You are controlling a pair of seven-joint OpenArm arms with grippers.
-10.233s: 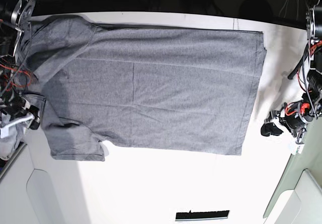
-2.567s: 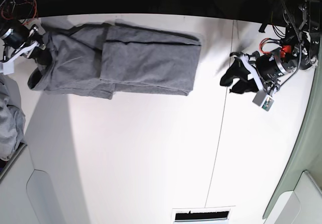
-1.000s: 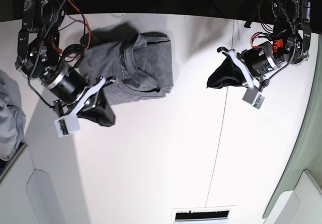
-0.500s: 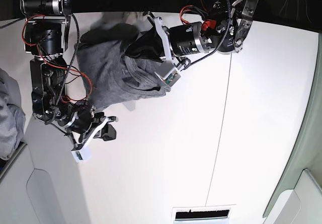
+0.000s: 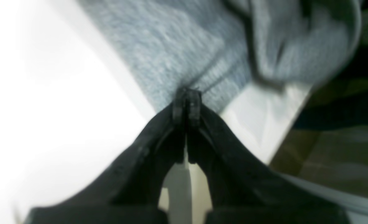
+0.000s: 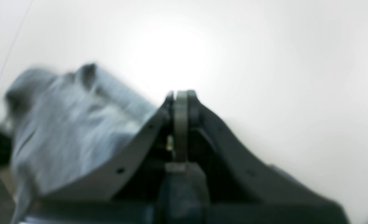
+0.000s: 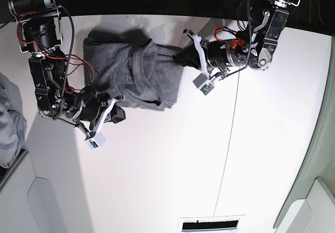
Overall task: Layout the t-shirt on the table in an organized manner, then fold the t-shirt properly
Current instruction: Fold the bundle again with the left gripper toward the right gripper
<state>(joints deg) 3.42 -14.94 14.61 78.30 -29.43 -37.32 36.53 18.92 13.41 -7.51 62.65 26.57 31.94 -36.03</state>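
We see the plain heather-grey knit t-shirt (image 7: 133, 70) already folded into a compact bundle lying on the large flat white counter (image 7: 209, 180), toward its far edge and left of the thin dark seam in the base view. The left tool (image 7: 180, 59) sits at the bundle's right edge, its jaws pressed together with the tips at the cloth edge (image 5: 187, 93); the blur stops us telling whether any fabric is pinched. The right tool (image 7: 118, 113) is also closed and holds nothing, just off the bundle's near-left corner; its wrist view (image 6: 181, 96) shows bare counter ahead and the shirt off to one side. We judge the step in hand to be final tidying or squaring of the fold. To do it well, we would press or nudge the edges low and slow, push toward the bundle's middle so layers stay stacked, and avoid dragging the top layer open. The collar curve shows on top, near the middle. The bundle's long axis seems to run roughly left to right in the base view, slightly tilted, with the thicker, rumpled end at the left; edges are uneven, so we call it folded but not crisp.
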